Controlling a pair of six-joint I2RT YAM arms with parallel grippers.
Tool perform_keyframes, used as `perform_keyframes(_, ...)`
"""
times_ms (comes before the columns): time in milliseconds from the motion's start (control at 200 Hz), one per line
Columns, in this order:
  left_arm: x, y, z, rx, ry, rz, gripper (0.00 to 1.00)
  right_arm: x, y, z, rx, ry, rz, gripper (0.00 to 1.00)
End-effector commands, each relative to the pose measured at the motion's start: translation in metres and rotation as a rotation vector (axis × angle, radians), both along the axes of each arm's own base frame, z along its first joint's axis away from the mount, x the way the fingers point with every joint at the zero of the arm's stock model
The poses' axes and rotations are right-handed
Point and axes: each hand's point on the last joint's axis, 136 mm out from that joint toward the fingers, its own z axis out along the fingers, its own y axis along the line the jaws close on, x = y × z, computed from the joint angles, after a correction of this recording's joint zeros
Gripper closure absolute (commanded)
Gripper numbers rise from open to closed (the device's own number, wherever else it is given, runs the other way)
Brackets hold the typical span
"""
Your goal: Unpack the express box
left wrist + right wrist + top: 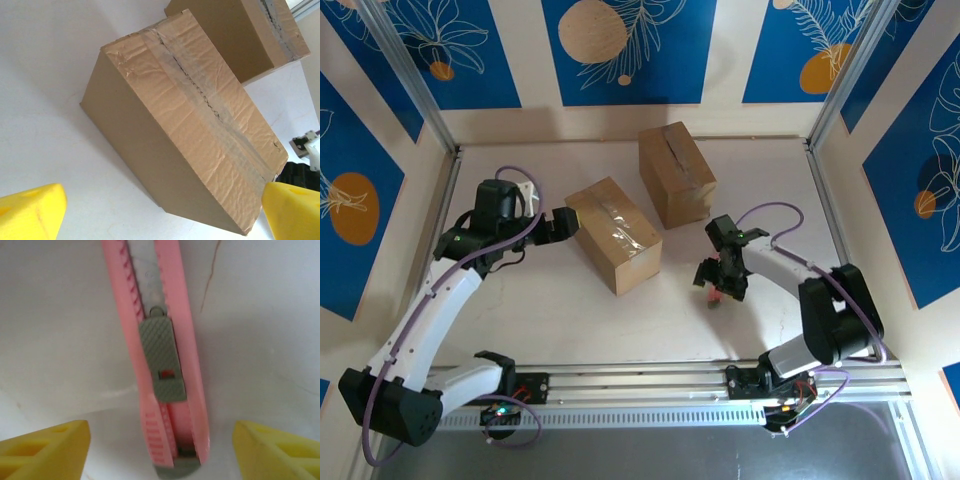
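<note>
A taped cardboard express box point(613, 234) lies on the white table; in the left wrist view its taped top point(190, 130) runs diagonally. My left gripper point(557, 225) stands open at the box's left end, and its yellow fingertips point(35, 210) show at the bottom corners, clear of the cardboard. A pink utility knife point(162, 365) with a grey slider lies flat on the table. My right gripper point(162, 450) is low over the knife's rear end, straddling it. Its yellow fingers point(45, 450) are apart from the handle on both sides. From above the knife point(717, 295) shows pink under the right gripper point(720, 280).
A second taped cardboard box point(675, 172) stands behind the first, toward the back wall; its side also shows in the left wrist view point(240, 35). Aluminium frame posts point(825, 190) border the table's sides. A rail point(650, 385) runs along the near edge.
</note>
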Motion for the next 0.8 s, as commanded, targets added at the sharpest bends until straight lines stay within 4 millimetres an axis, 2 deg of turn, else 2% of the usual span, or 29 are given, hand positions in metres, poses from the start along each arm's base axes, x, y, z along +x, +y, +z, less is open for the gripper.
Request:
perform_keyframes(0,-0.006,-0.004,0.002,-0.023,0.015,-0.011,0.0,0.005,0.003,-0.011,0.014,-0.004,-0.021,0.27)
perform_keyframes(255,-0.007,-0.006,0.005,-0.028,0.019,-0.022,0.0,0.002,0.002,-0.02,-0.007,0.016,-0.024,0.31)
perform_keyframes(495,-0.009,-0.016,0.006,-0.012,0.038,-0.064,0.01,0.005,0.002,-0.021,-0.021,0.025,-0.018,0.44)
perform_keyframes(680,-0.013,-0.03,0.018,0.007,0.023,-0.105,0.03,0.005,0.003,-0.021,-0.021,0.023,-0.007,0.59)
perform_keyframes(795,-0.016,-0.044,0.029,0.013,0.001,-0.141,0.04,0.006,0.006,-0.02,-0.003,0.013,0.0,0.64)
